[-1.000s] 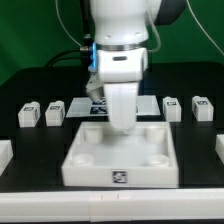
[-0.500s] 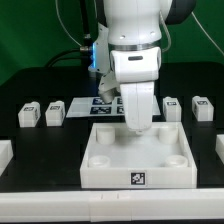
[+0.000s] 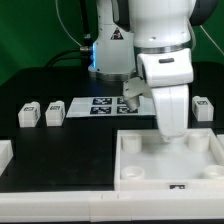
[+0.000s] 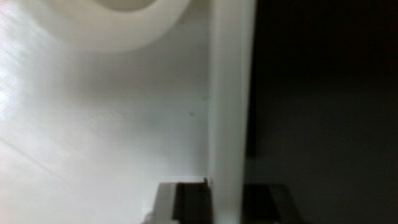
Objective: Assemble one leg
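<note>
Leg (image 3: pixel 54 113) sits apart; claw (image 3: pixel 172 136) nrly closed, clamps tray (image 3: pixel 145 178) wall.

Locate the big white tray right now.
In the exterior view the tray sits low on the exterior view's right, cut by the frame edge, with the gripper at its far wall and the marker board behind it, toward the left.

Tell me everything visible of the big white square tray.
The tray is a large, square, matte white part, plastic by its look, with raised walls around a shallow recessed floor and round holes at its corners. A small black-and-white tag sits on its front wall. It lies level on the black table at the exterior view's lower right, cut off by the picture's edge. The gripper is shut on its far wall; nothing else touches it.
</note>
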You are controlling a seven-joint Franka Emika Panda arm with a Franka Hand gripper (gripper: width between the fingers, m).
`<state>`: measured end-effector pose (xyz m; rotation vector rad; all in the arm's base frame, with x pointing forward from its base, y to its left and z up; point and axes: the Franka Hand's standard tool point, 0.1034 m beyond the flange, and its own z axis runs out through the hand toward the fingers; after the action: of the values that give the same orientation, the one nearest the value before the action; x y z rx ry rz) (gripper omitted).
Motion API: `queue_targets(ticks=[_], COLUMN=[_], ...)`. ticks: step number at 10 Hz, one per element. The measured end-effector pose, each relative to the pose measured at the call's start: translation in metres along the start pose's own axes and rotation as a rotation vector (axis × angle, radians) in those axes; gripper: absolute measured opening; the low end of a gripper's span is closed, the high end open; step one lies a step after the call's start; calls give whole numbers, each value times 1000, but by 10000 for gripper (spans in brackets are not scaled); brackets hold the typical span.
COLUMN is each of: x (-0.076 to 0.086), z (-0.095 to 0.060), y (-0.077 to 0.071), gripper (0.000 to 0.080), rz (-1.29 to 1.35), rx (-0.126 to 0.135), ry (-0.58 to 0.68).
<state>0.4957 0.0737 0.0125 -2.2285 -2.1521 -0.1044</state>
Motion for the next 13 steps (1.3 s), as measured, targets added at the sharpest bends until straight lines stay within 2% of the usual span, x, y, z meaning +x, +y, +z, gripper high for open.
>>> queue_targets(ticks=[1, 6, 7, 8, 10, 11, 12, 13], x=[1, 0, -1, -1, -1, -1, -2, -2], z=[0, 0, 0, 0, 0, 0, 0, 0], y=[1, 3, 3, 3, 3, 3, 3, 3], gripper=[60, 60, 277, 277, 594, 594, 640, 647], rz=[22, 44, 44, 44, 45, 46, 46, 46], rx=[7, 7, 7, 7, 7, 7, 7, 7], ry=[-9, -15, -15, -15, -15, -15, -15, -15])
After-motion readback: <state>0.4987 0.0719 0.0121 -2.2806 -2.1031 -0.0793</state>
